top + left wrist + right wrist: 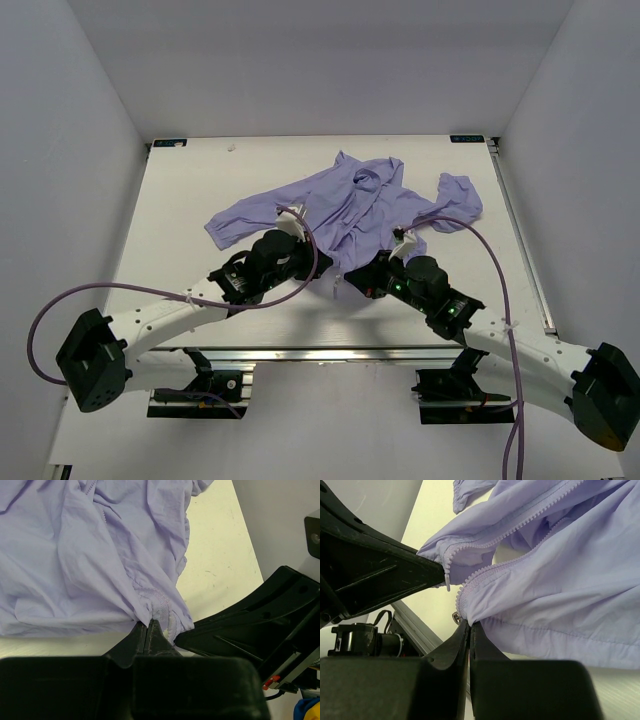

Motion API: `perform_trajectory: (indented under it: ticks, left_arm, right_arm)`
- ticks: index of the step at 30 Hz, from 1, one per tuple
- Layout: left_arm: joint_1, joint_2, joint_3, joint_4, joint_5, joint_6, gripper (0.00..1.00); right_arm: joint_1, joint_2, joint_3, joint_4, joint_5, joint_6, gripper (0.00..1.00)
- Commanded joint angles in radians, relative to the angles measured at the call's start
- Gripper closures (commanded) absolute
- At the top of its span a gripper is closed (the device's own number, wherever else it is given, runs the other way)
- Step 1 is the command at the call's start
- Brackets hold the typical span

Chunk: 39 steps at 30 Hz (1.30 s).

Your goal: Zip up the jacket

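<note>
The lavender jacket [350, 205] lies crumpled on the white table, front open, sleeves spread left and right. My left gripper [322, 272] is shut on the jacket's bottom hem [159, 607] at one side of the opening. My right gripper [352, 278] is shut on the other side's bottom corner [485, 612], just beside the zipper teeth [480, 572] and a small metal slider [455, 617]. The two grippers sit close together at the jacket's near edge. In the right wrist view the other zipper half [470, 550] runs above, with the left arm's black finger [380, 575] next to it.
The white table [180, 200] has a metal rail [340, 355] along its near edge and another rail [520, 240] down its right side. White walls enclose the back and sides. Purple cables [300, 260] loop over both arms.
</note>
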<state>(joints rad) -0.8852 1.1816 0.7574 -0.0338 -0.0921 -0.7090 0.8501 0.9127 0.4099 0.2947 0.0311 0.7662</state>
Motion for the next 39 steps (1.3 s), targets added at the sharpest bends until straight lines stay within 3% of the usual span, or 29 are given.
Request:
perform_trajectory:
  ticks: [1,19,39]
  left_arm:
    - [0.002,-0.034,-0.018,0.057,0.020,-0.006,1.00]
    - [0.003,-0.028,-0.018,0.043,0.017,-0.009,1.00]
    - [0.003,0.006,-0.018,0.038,0.005,-0.012,1.00]
  right_arm:
    - [-0.005,0.008,0.010,0.067,0.015,0.010,1.00]
    - [-0.005,0.006,0.023,0.073,0.102,0.030,1.00]
    - [-0.005,0.014,0.041,0.078,0.072,0.028,1.00]
